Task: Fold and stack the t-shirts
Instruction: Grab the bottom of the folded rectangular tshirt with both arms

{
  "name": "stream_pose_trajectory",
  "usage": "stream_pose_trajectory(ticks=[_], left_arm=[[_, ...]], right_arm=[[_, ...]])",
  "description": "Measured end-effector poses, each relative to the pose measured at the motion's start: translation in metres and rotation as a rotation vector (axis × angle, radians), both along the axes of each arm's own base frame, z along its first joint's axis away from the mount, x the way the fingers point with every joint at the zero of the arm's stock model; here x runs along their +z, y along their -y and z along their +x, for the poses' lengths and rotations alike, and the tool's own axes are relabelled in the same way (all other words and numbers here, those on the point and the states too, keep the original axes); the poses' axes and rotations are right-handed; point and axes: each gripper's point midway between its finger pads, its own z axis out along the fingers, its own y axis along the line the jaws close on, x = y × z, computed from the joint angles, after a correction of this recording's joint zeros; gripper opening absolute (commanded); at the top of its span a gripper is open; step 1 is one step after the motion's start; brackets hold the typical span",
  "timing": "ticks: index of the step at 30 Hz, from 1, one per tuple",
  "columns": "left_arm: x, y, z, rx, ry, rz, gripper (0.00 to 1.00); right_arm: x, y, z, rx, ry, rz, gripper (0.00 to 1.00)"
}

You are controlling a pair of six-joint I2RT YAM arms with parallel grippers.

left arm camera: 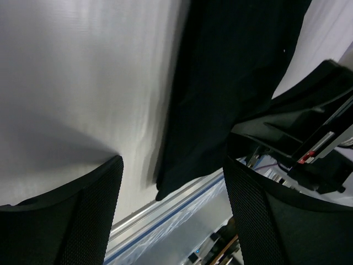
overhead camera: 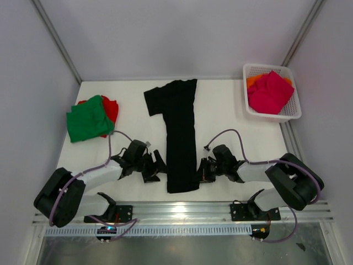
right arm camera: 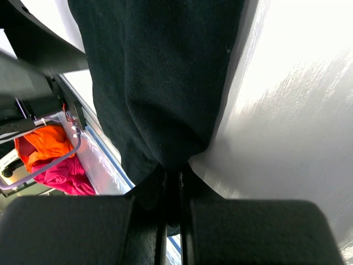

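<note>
My right tool (right arm camera: 174,178) pinches the long black cloth t-shirt (overhead camera: 181,127); left tool (overhead camera: 155,168) gapes, so pulling could skew the fold.

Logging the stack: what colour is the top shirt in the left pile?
Green shirt, best seen in the top view.

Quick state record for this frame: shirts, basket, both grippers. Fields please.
black t-shirt: table centre, folded lengthwise, one sleeve sticking out left at the far end
left gripper: open, beside the shirt's left edge near the hem, holding nothing
right gripper: shut on the shirt's right edge near the hem
green t-shirt: far left, lying on red t-shirt
basket: far right, holds pink t-shirt and orange t-shirt, bunched
</note>
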Motion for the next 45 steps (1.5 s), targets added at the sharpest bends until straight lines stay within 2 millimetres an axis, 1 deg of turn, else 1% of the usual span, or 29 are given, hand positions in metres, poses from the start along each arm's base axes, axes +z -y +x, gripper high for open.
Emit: stream_pose_trajectory(ticks=[3, 6, 11, 20, 26, 28, 29, 30, 31, 32, 33, 34, 35, 37, 45], left_arm=[[-0.001, 0.017, -0.005, -0.082, 0.005, -0.012, 0.75], [-0.001, 0.024, -0.007, -0.115, -0.003, -0.027, 0.75], [-0.001, 0.025, -0.011, -0.162, 0.002, -0.018, 0.75], [-0.003, 0.017, -0.032, -0.232, -0.029, 0.004, 0.75], [-0.005, 0.024, -0.039, -0.259, -0.048, -0.013, 0.75], [-0.005, 0.03, -0.042, -0.271, -0.068, -0.029, 0.71], [-0.006, 0.032, -0.044, -0.279, -0.075, -0.035, 0.69], [-0.006, 0.035, -0.046, -0.289, -0.083, -0.041, 0.6], [-0.008, 0.037, -0.046, -0.295, -0.086, -0.038, 0.53], [-0.01, 0.038, -0.049, -0.299, -0.097, -0.034, 0.43], [-0.013, 0.038, -0.051, -0.302, -0.108, -0.029, 0.2], [-0.016, 0.037, -0.052, -0.301, -0.12, -0.019, 0.12], [-0.022, 0.035, -0.054, -0.302, -0.127, 0.0, 0.06], [-0.025, 0.035, -0.055, -0.307, -0.141, 0.002, 0.0], [-0.025, 0.036, -0.055, -0.319, -0.137, 0.003, 0.0]], right_arm=[[0.0, 0.0, 0.001, -0.004, 0.0, -0.001, 0.03], [0.001, 0.0, 0.002, -0.008, 0.005, -0.001, 0.03], [0.002, 0.0, 0.003, -0.013, 0.009, -0.001, 0.03], [0.003, -0.001, 0.004, -0.013, 0.008, -0.003, 0.03], [0.01, -0.006, 0.011, -0.007, 0.025, 0.004, 0.03], [0.011, -0.007, 0.012, -0.005, 0.029, 0.005, 0.03], [0.011, -0.007, 0.013, -0.003, 0.029, 0.004, 0.03], [0.011, -0.007, 0.013, -0.003, 0.03, 0.003, 0.03], [0.011, -0.007, 0.013, 0.0, 0.032, 0.002, 0.03], [0.012, -0.007, 0.013, 0.002, 0.034, 0.001, 0.03], [0.012, -0.007, 0.014, 0.004, 0.037, 0.001, 0.03], [0.012, -0.007, 0.014, 0.006, 0.038, -0.001, 0.03], [0.012, -0.007, 0.014, 0.007, 0.039, -0.002, 0.03], [0.012, -0.007, 0.013, 0.011, 0.038, -0.002, 0.03], [0.008, -0.008, 0.014, 0.019, 0.026, -0.012, 0.03]])
